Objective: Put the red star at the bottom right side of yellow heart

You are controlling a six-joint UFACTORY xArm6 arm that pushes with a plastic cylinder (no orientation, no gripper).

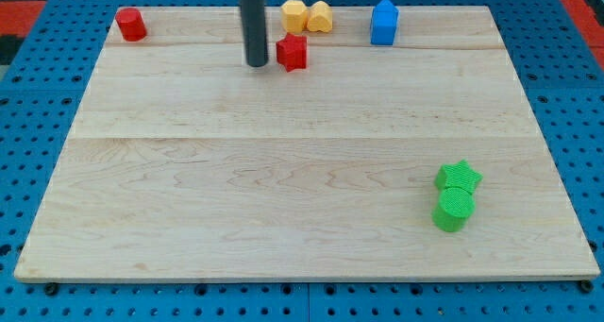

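The wooden board is the biggest thing; my tip stands near its top edge, a bit left of centre. There is no claw on this rig, only the rod, so nothing opens or closes and nothing is held.

The blue block (house-like shape) sits far to the right of my tip, slightly up. The green star and green cylinder touch each other, well away to the lower right. The red cylinder is up-left of my tip.

The yellow hexagon-like block and the yellow heart sit up-right of my tip, side by side, approx. touching.

The red star is just right of my tip, below-left of the heart.

Risks, in my judgement: a push w/ upward drift sends the star into the yellow pair and moves the heart. An off-centre push can spin the star off my tip.
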